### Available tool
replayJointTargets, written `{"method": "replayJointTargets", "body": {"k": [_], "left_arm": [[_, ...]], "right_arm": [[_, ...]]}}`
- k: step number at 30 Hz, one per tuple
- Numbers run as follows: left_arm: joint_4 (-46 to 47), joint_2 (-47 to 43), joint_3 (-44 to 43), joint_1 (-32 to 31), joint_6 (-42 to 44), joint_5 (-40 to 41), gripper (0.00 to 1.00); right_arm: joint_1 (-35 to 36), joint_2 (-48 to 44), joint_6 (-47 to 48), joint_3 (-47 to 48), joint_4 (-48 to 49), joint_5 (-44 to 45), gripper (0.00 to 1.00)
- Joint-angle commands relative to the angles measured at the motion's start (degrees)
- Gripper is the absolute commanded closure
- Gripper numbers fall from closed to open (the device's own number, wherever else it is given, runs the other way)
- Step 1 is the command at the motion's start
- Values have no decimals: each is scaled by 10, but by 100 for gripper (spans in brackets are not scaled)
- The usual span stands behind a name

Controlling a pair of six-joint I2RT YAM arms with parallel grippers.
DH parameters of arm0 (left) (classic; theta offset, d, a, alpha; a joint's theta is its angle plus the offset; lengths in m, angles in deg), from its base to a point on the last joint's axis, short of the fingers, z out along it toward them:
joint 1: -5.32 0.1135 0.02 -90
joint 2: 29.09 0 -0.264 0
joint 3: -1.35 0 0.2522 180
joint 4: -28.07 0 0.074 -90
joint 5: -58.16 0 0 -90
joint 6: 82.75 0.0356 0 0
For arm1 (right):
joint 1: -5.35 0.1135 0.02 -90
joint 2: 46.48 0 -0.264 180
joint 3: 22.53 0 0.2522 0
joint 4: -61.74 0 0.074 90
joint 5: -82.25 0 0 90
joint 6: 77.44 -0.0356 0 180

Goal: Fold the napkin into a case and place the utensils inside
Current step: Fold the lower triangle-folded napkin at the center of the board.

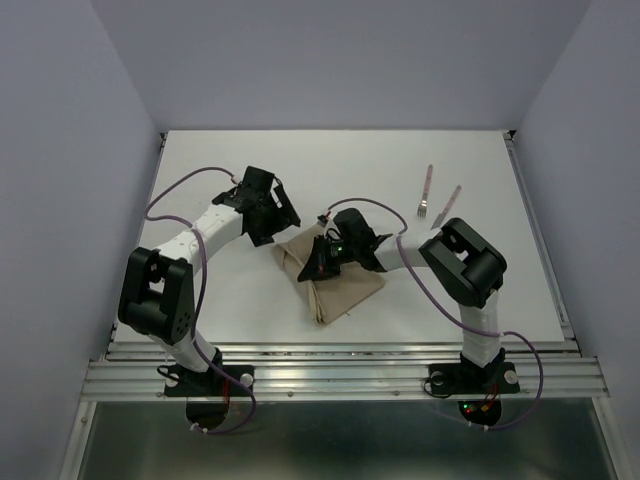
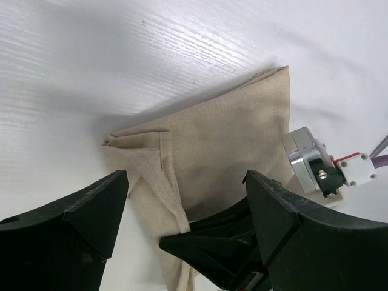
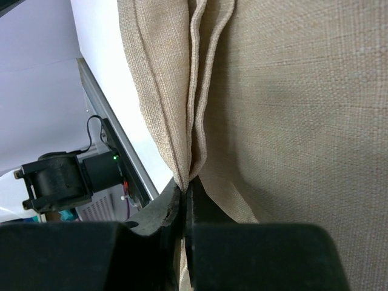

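Note:
The tan napkin (image 1: 345, 285) lies folded into a rough rectangle in the middle of the table. My right gripper (image 1: 322, 262) is shut on its layered left edge, and in the right wrist view the cloth folds (image 3: 197, 121) run straight into the closed jaws (image 3: 185, 191). My left gripper (image 1: 278, 220) hovers wide open at the napkin's far-left corner. Its wrist view shows nothing between its fingers (image 2: 73, 224) except the napkin (image 2: 212, 133) below and the right gripper's black fingers (image 2: 212, 251). The fork (image 1: 426, 192) and knife (image 1: 449, 204) lie side by side at the back right, away from both grippers.
A metal rail (image 1: 340, 372) runs along the near table edge with both arm bases on it. The right arm's elbow (image 1: 468, 262) stands near the utensils. Pale walls close in the table on three sides.

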Motion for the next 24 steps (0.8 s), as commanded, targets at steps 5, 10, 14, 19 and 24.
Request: {"method": "replayJointTargets", "body": {"k": [5,10,14,19,24], "left_arm": [[-15,-28,-1,16,16,3,11],[-11,-28,6,19,16,3,11],[-7,-26,12,19,16,0,11],[-6,-25,13,19,16,-1,11],[-5,-23,16,19,18,-1,11]], "right_arm": [[-18,-38,8,23,22,-20,99],[-28,-44,-1,21,25,-27,99],[-40,-50,-19,5,51,-34,99],[-53,-43,-59,-18,110,-63,99],[-70,-23,-93,-34,171,-92,99]]}}
